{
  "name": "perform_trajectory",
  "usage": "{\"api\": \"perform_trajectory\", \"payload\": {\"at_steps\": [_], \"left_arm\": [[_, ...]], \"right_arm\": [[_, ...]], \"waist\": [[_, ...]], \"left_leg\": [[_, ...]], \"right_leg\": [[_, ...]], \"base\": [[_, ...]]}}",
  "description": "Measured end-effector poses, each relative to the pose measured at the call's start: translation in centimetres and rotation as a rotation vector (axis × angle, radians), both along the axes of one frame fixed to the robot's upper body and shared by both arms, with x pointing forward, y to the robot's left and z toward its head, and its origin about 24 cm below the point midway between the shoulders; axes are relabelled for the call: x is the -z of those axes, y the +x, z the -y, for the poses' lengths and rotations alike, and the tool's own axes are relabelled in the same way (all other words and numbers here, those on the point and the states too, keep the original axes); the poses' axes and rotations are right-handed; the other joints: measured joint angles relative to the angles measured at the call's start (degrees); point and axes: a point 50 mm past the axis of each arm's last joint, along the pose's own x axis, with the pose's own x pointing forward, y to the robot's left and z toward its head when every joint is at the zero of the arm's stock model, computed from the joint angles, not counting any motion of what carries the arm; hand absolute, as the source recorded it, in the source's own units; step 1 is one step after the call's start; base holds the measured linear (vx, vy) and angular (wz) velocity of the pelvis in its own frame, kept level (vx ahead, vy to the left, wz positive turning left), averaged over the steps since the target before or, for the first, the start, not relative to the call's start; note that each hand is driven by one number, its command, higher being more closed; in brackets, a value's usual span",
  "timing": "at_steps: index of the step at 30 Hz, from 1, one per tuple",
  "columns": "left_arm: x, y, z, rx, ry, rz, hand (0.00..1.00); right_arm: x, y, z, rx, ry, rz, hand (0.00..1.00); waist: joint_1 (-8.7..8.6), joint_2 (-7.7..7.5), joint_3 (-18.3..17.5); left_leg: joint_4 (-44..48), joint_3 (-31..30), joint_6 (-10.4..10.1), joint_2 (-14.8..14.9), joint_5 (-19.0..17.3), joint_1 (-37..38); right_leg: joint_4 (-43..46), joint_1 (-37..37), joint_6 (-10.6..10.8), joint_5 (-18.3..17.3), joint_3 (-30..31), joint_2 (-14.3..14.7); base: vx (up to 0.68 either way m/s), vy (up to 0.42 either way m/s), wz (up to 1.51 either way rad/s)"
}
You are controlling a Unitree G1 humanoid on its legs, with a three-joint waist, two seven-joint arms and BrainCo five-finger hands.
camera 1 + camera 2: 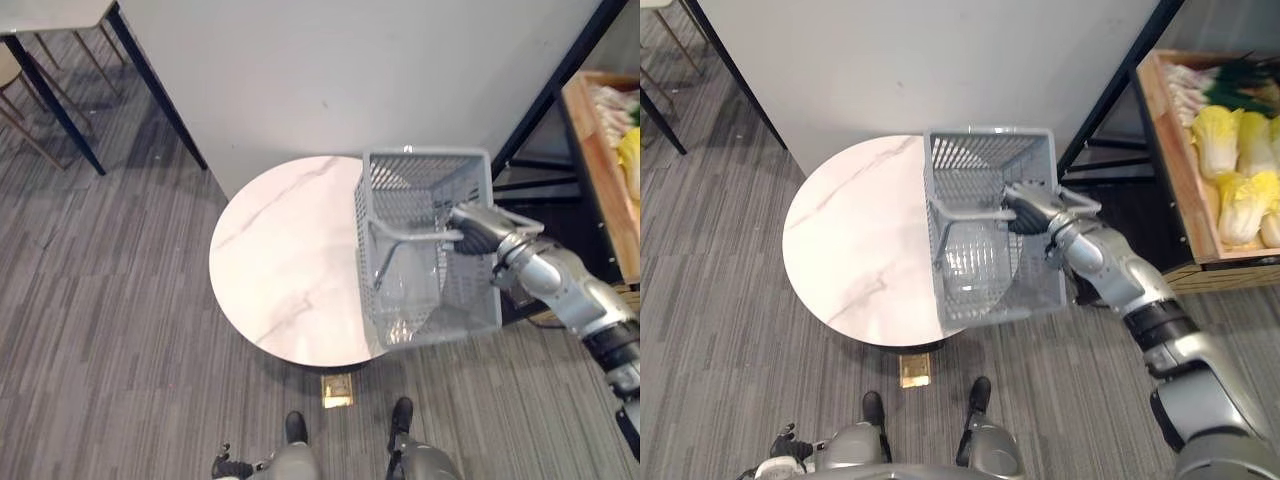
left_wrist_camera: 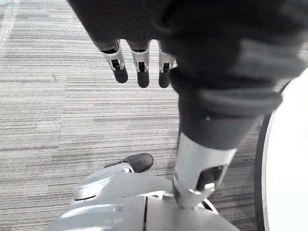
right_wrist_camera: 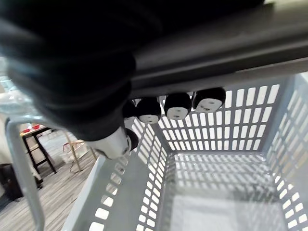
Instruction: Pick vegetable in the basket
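A grey mesh basket point(image 1: 425, 156) hangs tilted over the right edge of the round marble table point(image 1: 285, 260). My right hand point(image 1: 1035, 213) is shut on the basket's handle point(image 1: 975, 211); in the right wrist view its fingers point(image 3: 175, 104) curl under the handle bar point(image 3: 216, 53). The basket's inside point(image 3: 216, 202) holds nothing. Pale yellow cabbages point(image 1: 1240, 195) lie in a wooden crate point(image 1: 1168, 160) to the right, apart from the basket. My left hand point(image 2: 139, 65) hangs low over the carpet beside the table, fingers straight and holding nothing.
A white wall point(image 1: 350, 70) stands right behind the table. A dark shelf frame point(image 1: 545, 105) carries the crate at the right. A dark-legged table point(image 1: 60, 20) with chairs stands at the far left. A brass floor socket point(image 1: 337, 390) sits by the table's near edge.
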Motion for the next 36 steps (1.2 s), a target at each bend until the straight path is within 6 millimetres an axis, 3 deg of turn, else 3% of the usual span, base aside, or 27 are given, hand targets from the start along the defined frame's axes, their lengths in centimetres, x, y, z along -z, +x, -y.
{"api": "perform_trajectory", "payload": {"at_steps": [3, 10, 19, 24, 26, 28, 32, 34, 35, 36], "left_arm": [[0.3, -1.3, -0.4, -0.017, 0.008, -0.047, 0.0], [0.9, -4.6, -0.5, -0.039, 0.021, -0.15, 0.0], [1.1, -5.7, -0.2, -0.024, 0.039, -0.21, 0.0], [1.3, -6.5, 0.2, -0.053, 0.022, -0.23, 0.0], [1.3, -6.7, 0.3, -0.063, 0.018, -0.233, 0.0], [1.3, -6.9, 0.4, -0.03, 0.028, -0.244, 0.0], [1.1, -6.3, -0.3, 0.038, 0.077, -0.25, 0.0], [1.0, -5.6, -0.9, 0.081, 0.102, -0.251, 0.0], [0.9, -4.9, -1.1, 0.082, 0.106, -0.236, 0.0], [1.0, -5.1, -1.0, 0.061, 0.093, -0.245, 0.0]], "right_arm": [[1.8, -1.6, -0.3, -0.052, -0.023, -0.091, 1.0], [5.0, -4.3, 0.2, -0.07, -0.019, -0.22, 1.0], [7.1, -5.5, 0.8, -0.032, -0.023, -0.318, 1.0], [7.3, -5.6, 1.9, 0.037, 0.007, -0.329, 1.0], [7.3, -5.6, 2.6, 0.075, 0.025, -0.324, 1.0], [7.4, -6.0, 3.7, 0.124, 0.043, -0.317, 1.0], [8.5, -6.8, 4.2, 0.204, 0.087, -0.296, 1.0], [9.4, -7.4, 4.1, 0.231, 0.111, -0.303, 1.0], [9.7, -7.5, 3.8, 0.229, 0.128, -0.311, 1.0], [9.7, -7.4, 3.2, 0.22, 0.152, -0.304, 1.0]], "waist": [[-0.12, -0.36, -1.5], [-2.41, -0.01, -4.6], [-2.85, 0.77, -5.9], [-2.85, 1.16, -6.2], [-2.84, 1.19, -6.2], [-3.77, 1.47, -6.3], [-5.48, 0.92, -5.9], [-6.18, 0.41, -5.6], [-5.96, -0.29, -5.2], [-5.46, 1.58, -5.2]], "left_leg": [[-0.2, 0.1, 0.0, -0.2, 0.0, 0.2], [-1.4, 0.7, -0.5, -0.2, 0.3, 1.1], [-2.4, 1.8, -0.7, -0.3, 0.4, 2.5], [-2.8, 3.4, -0.7, -0.7, -0.1, 3.6], [1.3, 4.5, -0.3, -0.2, -2.8, 2.6], [11.2, 4.7, 0.2, 1.7, -8.2, -0.4], [20.0, 6.3, 0.9, 3.4, -13.6, -1.6], [23.1, 8.5, 1.3, 4.1, -16.1, -1.9], [25.1, 11.6, 2.2, 4.9, -17.3, -2.0], [24.5, 16.5, 3.6, 7.8, -17.3, -1.7]], "right_leg": [[-0.4, 0.2, 0.3, -0.2, 0.3, -0.1], [-0.5, 0.3, 0.5, -0.1, 0.8, 0.0], [-0.5, 0.7, 0.5, -0.1, 1.8, 0.3], [-0.4, 0.7, 0.6, -0.1, 3.1, 0.2], [1.7, -0.2, 1.0, -1.5, 4.3, -0.1], [8.8, -2.7, 1.5, -4.9, 5.3, -0.5], [13.7, -4.5, 1.8, -5.7, 8.1, -0.5], [13.8, -5.1, 2.4, -4.5, 9.7, -0.3], [13.7, -7.0, 1.6, -1.3, 9.9, 0.5], [9.5, -7.0, -0.6, 5.5, 9.0, 1.9]], "base": [[-0.05, -0.015, -0.04], [-0.01, -0.009, -0.04], [0.01, -0.004, -0.05], [0.02, 0.005, -0.12], [0.02, 0.033, -0.28], [0.01, 0.045, -0.22], [-0.01, 0.113, -0.35], [-0.09, 0.136, -0.67], [-0.23, 0.12, -1.41], [-0.3, 0.131, -1.78]]}}
